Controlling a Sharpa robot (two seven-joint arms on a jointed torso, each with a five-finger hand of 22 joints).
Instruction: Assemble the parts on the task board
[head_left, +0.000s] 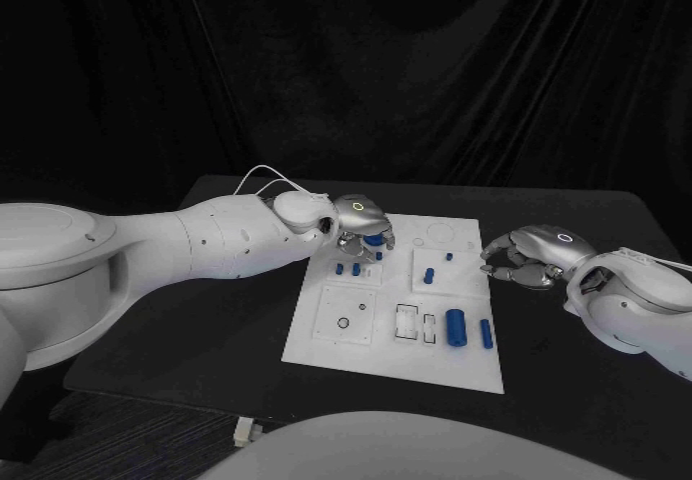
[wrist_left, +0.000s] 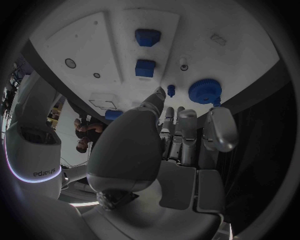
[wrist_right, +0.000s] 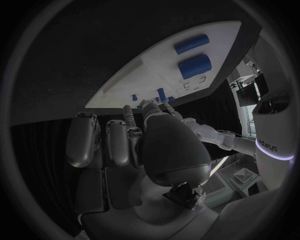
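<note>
A: What carries the scene in the head view?
B: A black surface (head_left: 173, 350), its near left corner reaching toward the lower left of the frame.

A: What lies behind it?
B: A dark curtain (head_left: 433, 90), hanging in folds across the upper half of the frame.

A: Anything near the bottom edge?
B: A small white object (head_left: 245, 433) at the lower left, just off the surface's near edge; its kind cannot be told.

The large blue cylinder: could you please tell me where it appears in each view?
Head view: large blue cylinder, near right of the task board.
Left wrist view: probably the blue piece half hidden by the left hand.
Right wrist view: thicker blue piece.
Shared landmark: that white board.
</note>
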